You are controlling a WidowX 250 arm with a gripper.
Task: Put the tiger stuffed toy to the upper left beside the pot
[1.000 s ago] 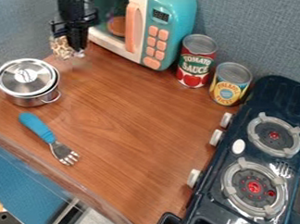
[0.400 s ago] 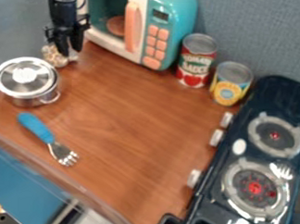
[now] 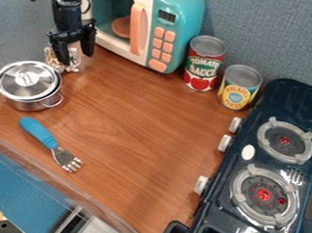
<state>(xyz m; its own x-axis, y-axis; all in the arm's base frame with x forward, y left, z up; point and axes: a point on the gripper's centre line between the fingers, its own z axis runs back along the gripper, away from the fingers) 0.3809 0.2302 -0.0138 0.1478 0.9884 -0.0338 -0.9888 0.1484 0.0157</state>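
The black gripper (image 3: pixel 76 50) hangs at the upper left, between the pot and the toy microwave. Its two fingers stand apart, so it is open. Just below and partly behind them is the tiger stuffed toy (image 3: pixel 59 63), a small tan and white thing on the counter near the back wall, partly hidden by the gripper. The silver pot (image 3: pixel 30 85) with its lid on stands at the left edge, a little in front of the toy.
A teal and white microwave (image 3: pixel 178 27) stands at the back. Right of it are a tomato can (image 3: pixel 204 63) and a pineapple can (image 3: pixel 239 87). A blue-handled fork (image 3: pixel 51 143) lies in front of the pot. The dark stove (image 3: pixel 266 170) fills the right side.
The gripper has come down and its fingers have spread apart, letting go of the tiger toy. The toy is lower than a second ago, nearer the pot.
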